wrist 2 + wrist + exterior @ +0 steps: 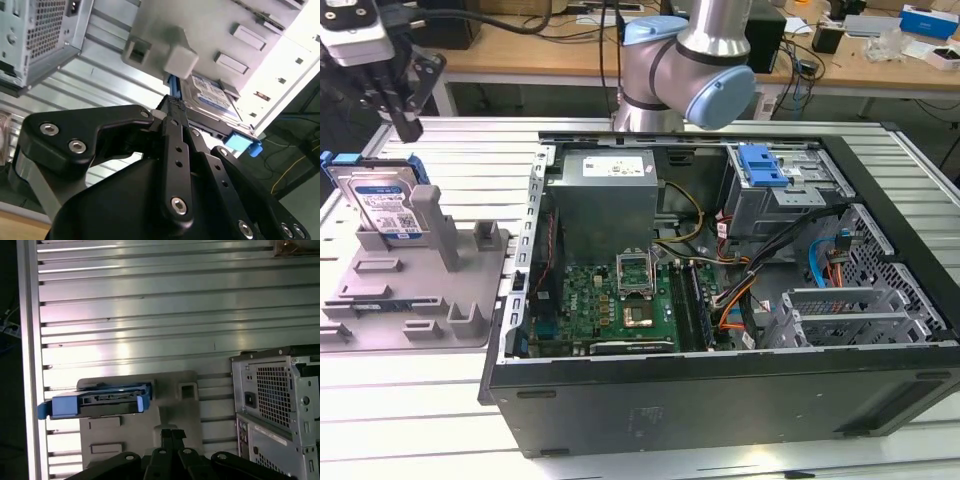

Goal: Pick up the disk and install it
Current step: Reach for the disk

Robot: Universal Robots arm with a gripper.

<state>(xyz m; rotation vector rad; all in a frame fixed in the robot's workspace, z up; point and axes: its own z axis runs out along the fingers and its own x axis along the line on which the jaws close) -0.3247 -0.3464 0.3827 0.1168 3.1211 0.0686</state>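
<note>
The disk [386, 206] is a silver hard drive with a white-and-blue label and a blue carrier frame. It stands tilted on edge at the far end of the grey fixture plate [415, 290], at the exterior view's left. In the first wrist view the disk [100, 400] appears edge-on; in the second wrist view the disk's [210, 95] label faces the camera. My gripper [410, 128] hangs above the disk, apart from it, and is shut with nothing between its fingers. Its black fingers meet at the gripper [172, 106] tip and at the gripper [170, 432] tip in both wrist views.
An open computer case [720, 400] lies on the slatted aluminium table [470, 150], to the right of the plate in the exterior view. Inside are a power supply [605, 195], a motherboard [620, 300] and a drive bay holding a blue clip [764, 165]. My arm's base [690, 70] stands behind it.
</note>
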